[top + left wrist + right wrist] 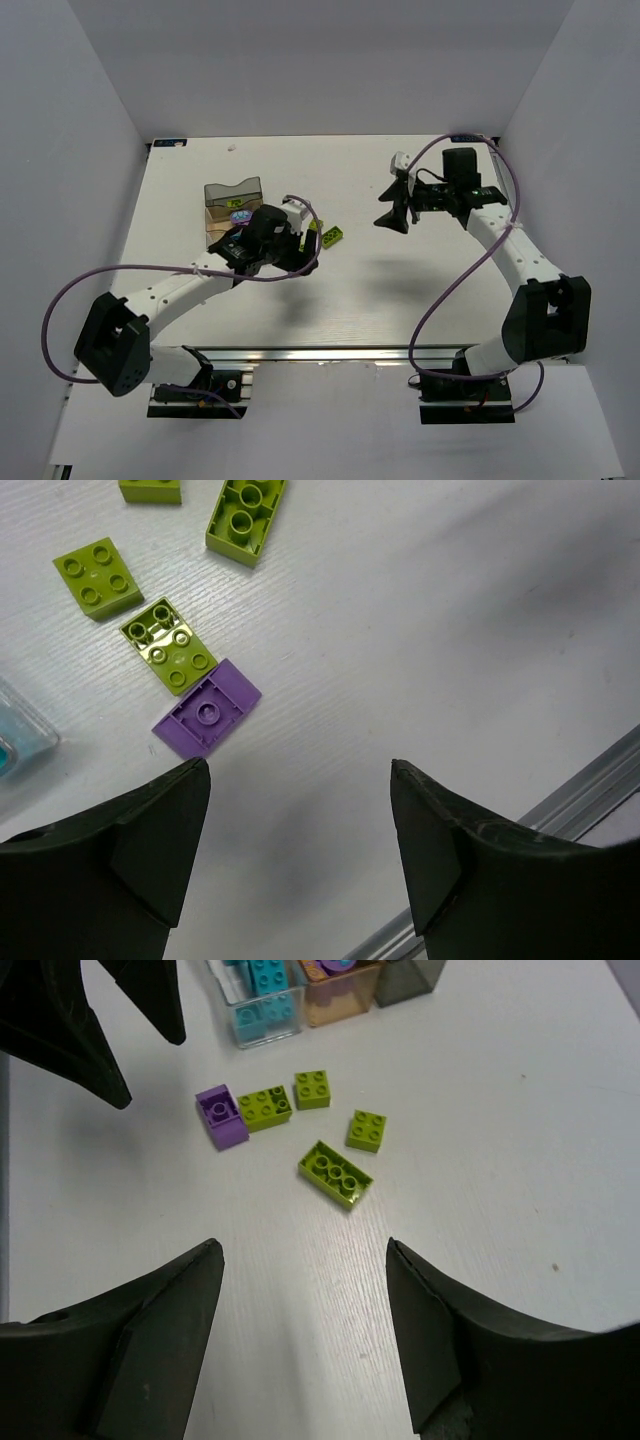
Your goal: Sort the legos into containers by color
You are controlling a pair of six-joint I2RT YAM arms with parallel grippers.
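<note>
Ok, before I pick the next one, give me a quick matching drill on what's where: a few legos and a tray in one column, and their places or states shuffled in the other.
Things:
1. purple lego on the table
2. long lime-green lego
3. teal legos
4. amber tray

Places or states:
A. lies alone, hollow side up
B. holds a purple piece
C. sits against a small lime-green lego
D. inside the clear tray

Pairs: 1-C, 2-A, 3-D, 4-B.
</note>
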